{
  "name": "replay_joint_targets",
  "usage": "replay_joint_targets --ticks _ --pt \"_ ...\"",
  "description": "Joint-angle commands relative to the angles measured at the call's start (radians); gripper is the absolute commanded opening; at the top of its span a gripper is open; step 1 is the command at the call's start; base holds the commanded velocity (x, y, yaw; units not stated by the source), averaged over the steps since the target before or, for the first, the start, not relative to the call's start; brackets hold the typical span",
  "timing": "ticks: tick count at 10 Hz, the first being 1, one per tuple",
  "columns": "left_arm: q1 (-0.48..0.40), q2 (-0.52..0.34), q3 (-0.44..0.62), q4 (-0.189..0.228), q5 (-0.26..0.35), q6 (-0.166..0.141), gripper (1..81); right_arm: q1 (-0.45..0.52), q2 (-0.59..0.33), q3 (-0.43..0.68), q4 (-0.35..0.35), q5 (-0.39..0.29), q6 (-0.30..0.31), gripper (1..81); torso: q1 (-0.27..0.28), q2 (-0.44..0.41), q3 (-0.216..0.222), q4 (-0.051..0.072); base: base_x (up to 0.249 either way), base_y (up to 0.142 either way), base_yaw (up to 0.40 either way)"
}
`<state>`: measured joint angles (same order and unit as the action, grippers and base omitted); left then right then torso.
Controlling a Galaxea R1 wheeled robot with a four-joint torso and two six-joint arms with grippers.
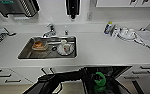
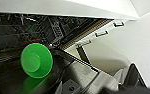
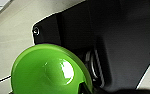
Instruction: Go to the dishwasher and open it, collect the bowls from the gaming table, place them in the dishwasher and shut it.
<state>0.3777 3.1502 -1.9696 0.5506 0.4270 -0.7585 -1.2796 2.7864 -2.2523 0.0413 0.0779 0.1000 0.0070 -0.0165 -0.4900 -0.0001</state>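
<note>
dishwasher (image 1: pixel 108 72) open under the white counter (image 1: pixel 98 50) | one green bowl (image 2: pixel 36 60) tipped on its side inside, by the dark racks | the same green bowl (image 3: pixel 49 71) close up at the right wrist | both jaws – cannot tell | sink (image 1: pixel 24 53) holds dishes

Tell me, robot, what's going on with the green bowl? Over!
Dishwasher open. One lime-green bowl at its dark opening, by the left arm. Same lime-green bowl close at the right wrist. Grip on either unclear. Nothing blocking.
</note>
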Motion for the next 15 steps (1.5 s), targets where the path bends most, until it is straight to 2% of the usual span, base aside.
replay_joint_targets --ticks 1,3,5,7,9,11,15 --pt "-0.113 0.039 0.124 0.008 0.042 0.004 81.1 0.019 -0.017 0.008 -0.015 -0.070 -0.003 1.0 0.000 0.000 0.000 0.000 0.000 0.000 0.000" --pt "-0.095 0.028 0.172 0.003 0.039 0.002 81.1 0.015 -0.022 0.008 -0.015 -0.070 -0.003 1.0 0.000 0.000 0.000 0.000 0.000 0.000 0.000" --pt "-0.078 -0.019 0.247 -0.001 0.033 0.002 81.1 0.012 -0.028 0.013 -0.015 -0.069 -0.003 1.0 0.000 0.000 0.000 0.000 0.000 0.000 0.000" --pt "-0.049 -0.133 0.377 0.006 0.038 0.002 81.1 0.010 -0.049 0.033 -0.011 -0.069 -0.002 1.0 0.000 0.000 0.000 0.000 0.000 0.000 0.000" --pt "-0.001 -0.263 0.463 0.008 0.036 0.010 81.1 0.012 -0.097 0.086 -0.006 -0.067 0.006 1.0 0.000 0.000 0.000 0.000 0.000 0.000 0.000" --pt "0.063 -0.341 0.463 0.054 0.035 0.010 81.1 0.012 -0.138 0.119 0.000 -0.067 0.009 1.0 0.000 0.000 0.000 0.000 0.000 0.000 0.000" --pt "0.263 -0.450 0.440 0.163 0.032 0.011 81.1 0.039 -0.245 0.218 0.005 -0.063 0.010 1.0 0.000 0.000 0.000 0.000 0.000 0.000 0.000"
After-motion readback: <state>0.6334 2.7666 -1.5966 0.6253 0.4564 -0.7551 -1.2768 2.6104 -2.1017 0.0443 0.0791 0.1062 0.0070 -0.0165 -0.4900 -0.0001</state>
